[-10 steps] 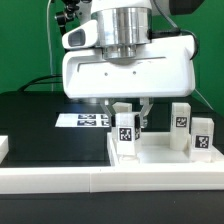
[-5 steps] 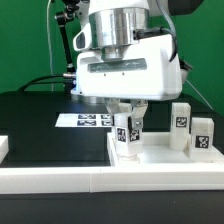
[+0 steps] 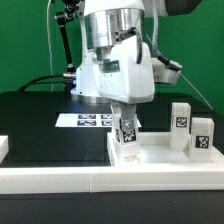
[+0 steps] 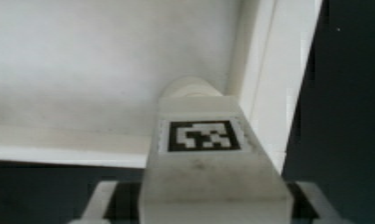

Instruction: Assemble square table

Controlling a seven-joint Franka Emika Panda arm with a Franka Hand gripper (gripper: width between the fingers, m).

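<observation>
Green wall and dark cables fill the background behind a black table (image 3: pixel 35 125), where the white arm's gripper (image 3: pixel 126 118) hangs over the near corner of the square table top (image 3: pixel 160 157). Its jaws are pinching one white leg post (image 3: pixel 126 135), which stands upright, long axis vertical, its tagged face toward the exterior camera and its foot at or just above the top's floor, close inside the raised rim. In the wrist view the same leg post (image 4: pixel 202 150) runs straight out from between the jaws, tag uppermost, toward the top's inner corner (image 4: pixel 258 60). Two more leg posts (image 3: pixel 181 125) (image 3: pixel 203 136) stand upright on the top, well off to the exterior view's right of the jaws, and another is partly hidden behind them: four posts counted, one top. Behind the jaws, flat on the table, lies the marker board (image 3: pixel 82 120).
</observation>
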